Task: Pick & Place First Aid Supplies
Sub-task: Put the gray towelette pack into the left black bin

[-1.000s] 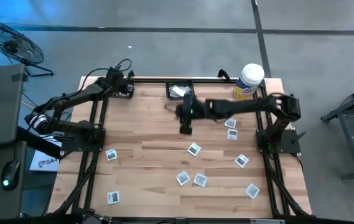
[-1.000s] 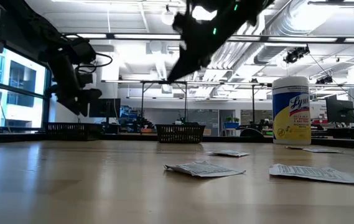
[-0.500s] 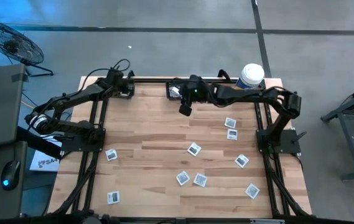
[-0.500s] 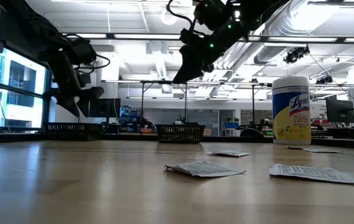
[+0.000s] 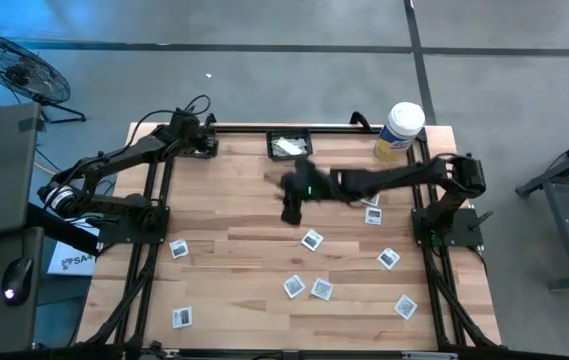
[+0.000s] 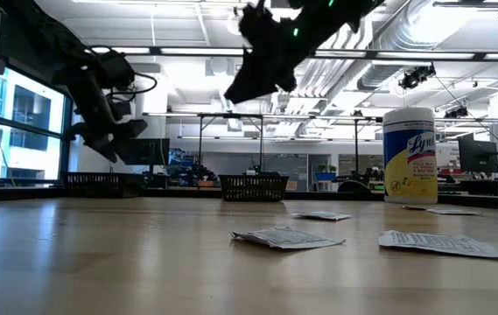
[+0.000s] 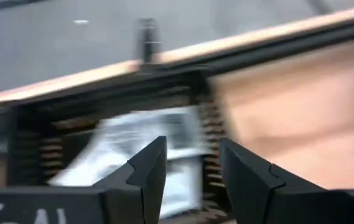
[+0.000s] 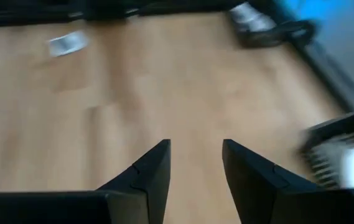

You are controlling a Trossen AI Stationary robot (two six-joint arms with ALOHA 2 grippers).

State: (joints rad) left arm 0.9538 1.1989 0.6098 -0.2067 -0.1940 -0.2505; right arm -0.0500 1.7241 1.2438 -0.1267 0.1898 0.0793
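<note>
High view: the right gripper (image 5: 292, 208), fingers parted and empty, hangs mid-table for another pickup; packets (image 5: 311, 240) lie toward five o'clock, the basket (image 5: 307, 134) at twelve.

My right gripper (image 5: 291, 212) has swung back from the basket (image 5: 289, 145) at the tabletop's far edge toward the middle.

Overhead, table-level, two wrist views; all share table (image 5: 254, 235).
</note>
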